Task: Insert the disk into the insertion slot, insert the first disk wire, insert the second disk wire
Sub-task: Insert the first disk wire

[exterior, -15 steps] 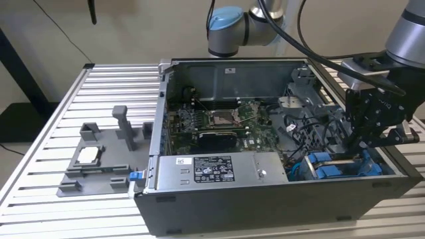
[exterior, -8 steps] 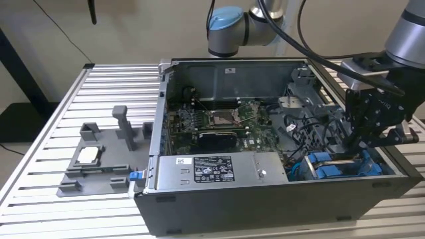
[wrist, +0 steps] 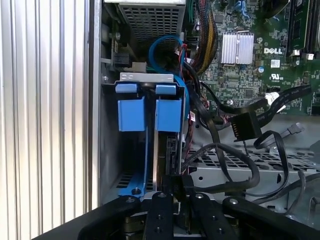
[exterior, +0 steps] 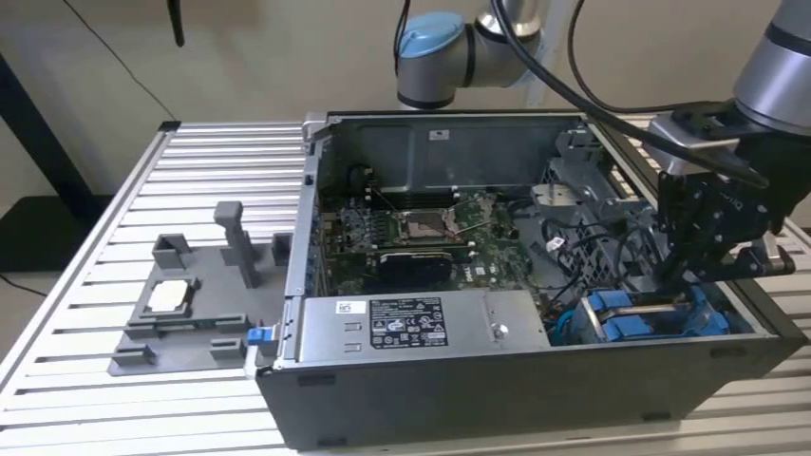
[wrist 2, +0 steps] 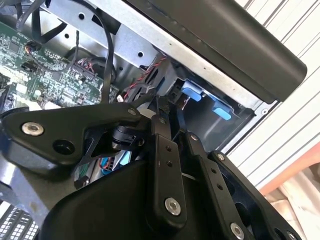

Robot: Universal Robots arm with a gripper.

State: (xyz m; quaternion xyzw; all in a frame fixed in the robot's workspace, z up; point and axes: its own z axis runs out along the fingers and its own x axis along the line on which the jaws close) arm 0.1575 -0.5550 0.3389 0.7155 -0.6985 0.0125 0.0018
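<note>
Disk is seen standing on edge betw. blue carrier rails, down in the insertion slot, at the PC case corner twd. the exterior view's right. Disk wire's connector is clamped by the gripper. Black wire connector is seen lying loose nearby.

In the exterior view the arm was cut off by the picture's upper and right edges. The lower end of the gripper was lost among the blue brackets. In the first wrist view the disk showed as one dark edge in the slot, its faces hidden by the brackets. The label on the power supply was too small to read
</note>
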